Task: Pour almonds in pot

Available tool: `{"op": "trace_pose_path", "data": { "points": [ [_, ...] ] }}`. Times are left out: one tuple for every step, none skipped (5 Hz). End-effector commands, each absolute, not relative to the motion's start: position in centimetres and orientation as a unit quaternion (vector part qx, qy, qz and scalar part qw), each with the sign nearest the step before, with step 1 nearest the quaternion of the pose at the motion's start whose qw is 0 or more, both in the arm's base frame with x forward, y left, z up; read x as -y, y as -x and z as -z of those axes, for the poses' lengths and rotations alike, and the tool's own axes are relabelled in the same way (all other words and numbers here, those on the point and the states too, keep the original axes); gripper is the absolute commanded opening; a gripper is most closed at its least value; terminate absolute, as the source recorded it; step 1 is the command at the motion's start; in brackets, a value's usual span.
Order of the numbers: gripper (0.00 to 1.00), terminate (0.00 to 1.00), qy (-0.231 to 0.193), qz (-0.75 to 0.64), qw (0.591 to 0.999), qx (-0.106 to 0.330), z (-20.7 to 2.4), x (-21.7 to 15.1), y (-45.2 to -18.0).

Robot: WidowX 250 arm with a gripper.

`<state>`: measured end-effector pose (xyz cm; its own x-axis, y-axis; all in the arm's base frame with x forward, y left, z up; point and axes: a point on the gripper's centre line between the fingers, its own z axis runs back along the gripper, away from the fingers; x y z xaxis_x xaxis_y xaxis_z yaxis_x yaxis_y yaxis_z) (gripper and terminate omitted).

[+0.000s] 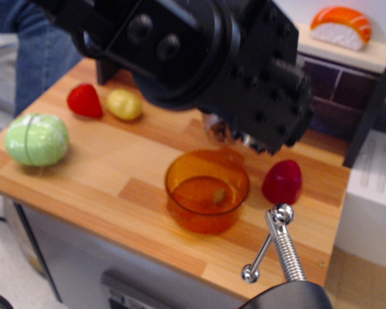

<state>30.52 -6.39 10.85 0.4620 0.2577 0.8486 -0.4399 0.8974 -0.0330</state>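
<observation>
Hanging just beyond the far rim of the pot (207, 190), the end effector (228, 132) tips the jar (217, 130) of almonds toward it, its grip hidden.

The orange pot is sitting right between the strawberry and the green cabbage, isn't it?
Not quite. In the observation.image view the orange pot sits beside the dark-red egg toy. The strawberry and the green cabbage are far over on the other side of the counter.
</observation>
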Motion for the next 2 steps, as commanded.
{"op": "trace_pose_path", "data": {
  "points": [
    [0.00,0.00,-0.061,-0.206,0.807,0.550,-11.78,4.37,-31.40],
    [0.00,0.00,-0.036,-0.200,0.796,0.570,-11.47,4.18,-31.48]
  ]
}}
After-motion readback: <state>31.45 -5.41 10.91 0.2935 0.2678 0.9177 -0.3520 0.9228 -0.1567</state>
